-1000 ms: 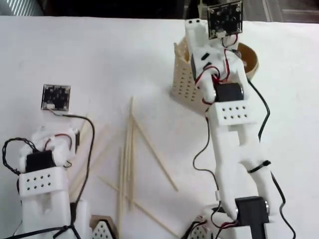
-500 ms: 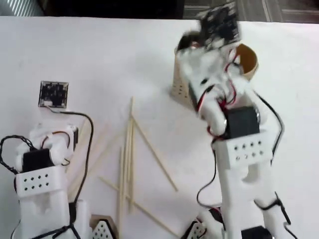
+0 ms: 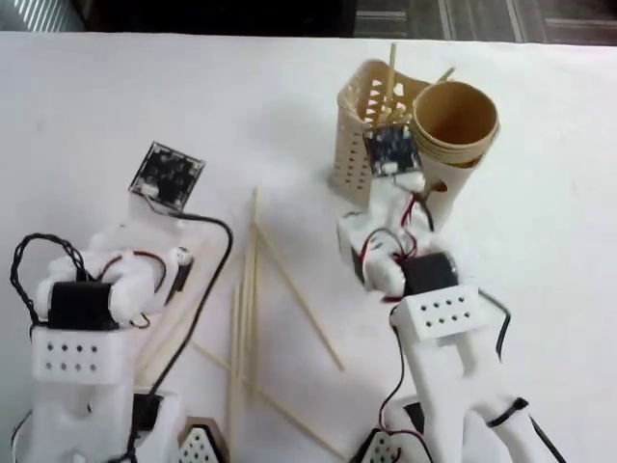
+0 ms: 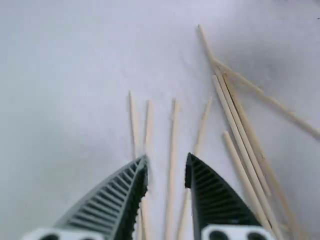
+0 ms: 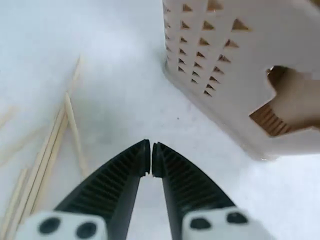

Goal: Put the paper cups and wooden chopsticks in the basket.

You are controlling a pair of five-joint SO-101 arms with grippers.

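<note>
Wooden chopsticks (image 4: 172, 145) lie scattered on the bench (image 4: 65, 75) under and ahead of the left gripper (image 4: 166, 165), which is spread (one stick runs between its tips). The right gripper (image 5: 151, 152), pressed together and empty, sits near the basket (image 5: 235, 65); stacked paper cups (image 3: 455, 121) stand in the basket, beyond this gripper.

A cream perforated basket (image 3: 355, 145) stands upright, with two chopsticks (image 3: 389, 69) poking out of its top. A nested stack of tan paper cups (image 3: 453, 121), mouth up, rises from inside it above the rim. More wooden chopsticks (image 3: 249, 299) lie loose on the white tabletop (image 3: 116, 87), several side by side and others crossing.
</note>
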